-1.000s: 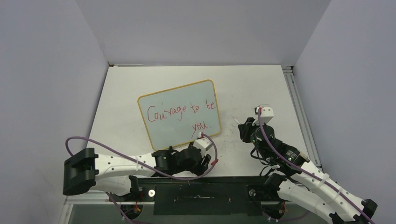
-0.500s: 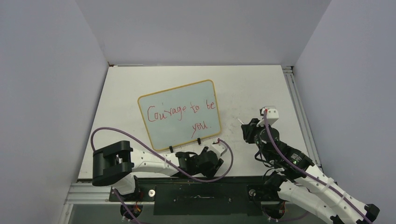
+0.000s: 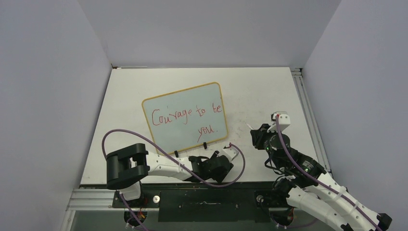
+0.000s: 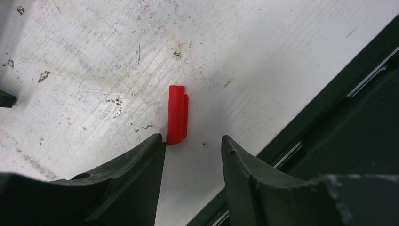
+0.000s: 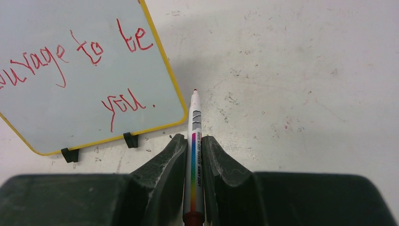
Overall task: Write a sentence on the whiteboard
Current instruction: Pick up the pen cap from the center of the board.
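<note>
The whiteboard stands tilted on two black clip feet left of the table's middle. The sentence on it, in red, reads "Courage to be you" over two lines. In the right wrist view the whiteboard fills the upper left, showing part of the sentence. My right gripper is shut on a white marker whose bare red tip points just right of the board's yellow corner without touching it. My left gripper is open and low over the table, with a red cap lying just ahead of its left fingertip.
A black rail runs along the table's near edge, close to the left gripper's right finger. The tabletop is scuffed and stained. A metal strip borders the right side, and grey walls close in on three sides.
My left arm has swung right along the near edge and its jaws have narrowed somewhat. My right arm has drawn slightly back and right, still gripping the marker.
</note>
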You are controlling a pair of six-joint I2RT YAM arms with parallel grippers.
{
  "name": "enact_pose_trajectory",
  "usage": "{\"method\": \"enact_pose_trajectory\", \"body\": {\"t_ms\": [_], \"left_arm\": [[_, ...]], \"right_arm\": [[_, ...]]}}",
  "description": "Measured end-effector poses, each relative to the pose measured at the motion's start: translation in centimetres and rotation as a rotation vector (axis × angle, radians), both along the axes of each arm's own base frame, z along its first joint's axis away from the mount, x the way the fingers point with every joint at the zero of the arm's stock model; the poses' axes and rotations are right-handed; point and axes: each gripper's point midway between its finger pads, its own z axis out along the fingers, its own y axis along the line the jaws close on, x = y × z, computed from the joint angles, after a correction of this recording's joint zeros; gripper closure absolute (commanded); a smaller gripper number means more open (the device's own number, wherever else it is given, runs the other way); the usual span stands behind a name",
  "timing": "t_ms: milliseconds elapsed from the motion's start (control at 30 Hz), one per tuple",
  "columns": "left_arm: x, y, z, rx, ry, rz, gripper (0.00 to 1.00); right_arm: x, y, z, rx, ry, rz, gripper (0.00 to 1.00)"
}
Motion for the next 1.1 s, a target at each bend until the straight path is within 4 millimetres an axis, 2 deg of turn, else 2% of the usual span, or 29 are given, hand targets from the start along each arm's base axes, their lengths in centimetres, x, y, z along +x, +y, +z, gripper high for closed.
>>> {"method": "enact_pose_trajectory", "body": {"t_ms": [100,567,733,933,1100], "left_arm": [[0.1,0.1,-0.6,0.019,-0.002,0.001,0.56],[0.9,-0.2,-0.7,0.034,-0.027,0.009,0.67],[1.0,-0.3,-0.7,0.038,-0.032,0.009,0.79],[1.2,-0.3,-0.6,0.044,-0.044,0.008,1.00],[1.6,-0.2,-0.4,0.045,-0.066,0.024,1.00]], "right_arm": [[0.0,0.0,-0.2,0.002,0.006,-0.004,0.94],[-0.3,-0.4,-0.6,0.015,0.013,-0.020,0.95],[-0.3,-0.4,-0.8,0.019,0.016,-0.026,0.95],[-0.3,-0.5,-0.9,0.018,0.018,-0.030,0.95],[-0.4,-0.7,-0.8,0.022,0.013,-0.032,0.95]]}}
